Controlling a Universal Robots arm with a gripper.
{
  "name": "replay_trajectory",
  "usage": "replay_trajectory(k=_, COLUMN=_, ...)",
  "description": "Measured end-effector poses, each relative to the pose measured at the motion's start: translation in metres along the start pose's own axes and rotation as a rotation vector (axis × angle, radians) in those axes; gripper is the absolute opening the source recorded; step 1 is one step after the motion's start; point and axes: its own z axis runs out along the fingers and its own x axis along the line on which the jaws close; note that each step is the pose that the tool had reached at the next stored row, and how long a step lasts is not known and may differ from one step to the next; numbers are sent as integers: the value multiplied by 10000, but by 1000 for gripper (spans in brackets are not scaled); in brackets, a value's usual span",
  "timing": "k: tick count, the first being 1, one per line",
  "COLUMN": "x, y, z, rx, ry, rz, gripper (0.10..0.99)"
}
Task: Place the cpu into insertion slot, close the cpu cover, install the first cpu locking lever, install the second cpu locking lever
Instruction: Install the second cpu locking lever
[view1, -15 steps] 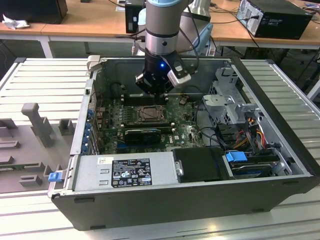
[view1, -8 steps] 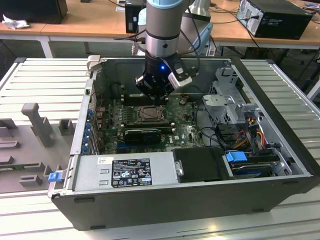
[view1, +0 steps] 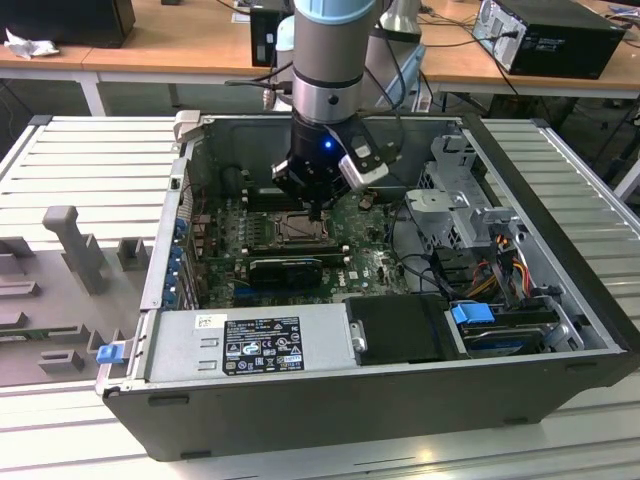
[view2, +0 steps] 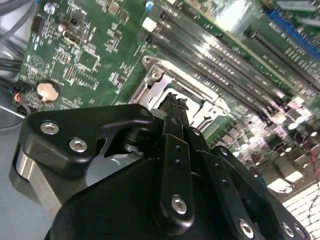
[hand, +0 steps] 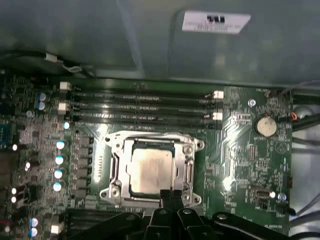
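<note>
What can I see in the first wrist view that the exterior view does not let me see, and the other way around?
First wrist view: the cpu lies in the insertion slot, with the cpu cover closed around it and a round coin battery on the board. Exterior view: the whole computer case, the power supply and the arm above the board. Both show the green motherboard and the gripper at the socket's edge.

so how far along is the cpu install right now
The cpu already lies in the insertion slot, and the cpu cover looks lowered around it. In hand: the claw sits closed and empty at the socket's edge, apparently working there. Whether either locking lever is latched cannot be told, so the levers look like the part left.
</note>
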Motion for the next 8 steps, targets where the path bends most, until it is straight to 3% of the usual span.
replay_trajectory(k=2, x=2, y=-53, z=0, rx=-275, ry=3, rz=-9, gripper=106)
replay_trajectory(k=5, x=8, y=-123, z=10, rx=-360, ry=2, rz=-40, gripper=106)
replay_trajectory(k=8, x=27, y=-198, z=15, rx=-381, ry=8, rz=-120, gripper=106)
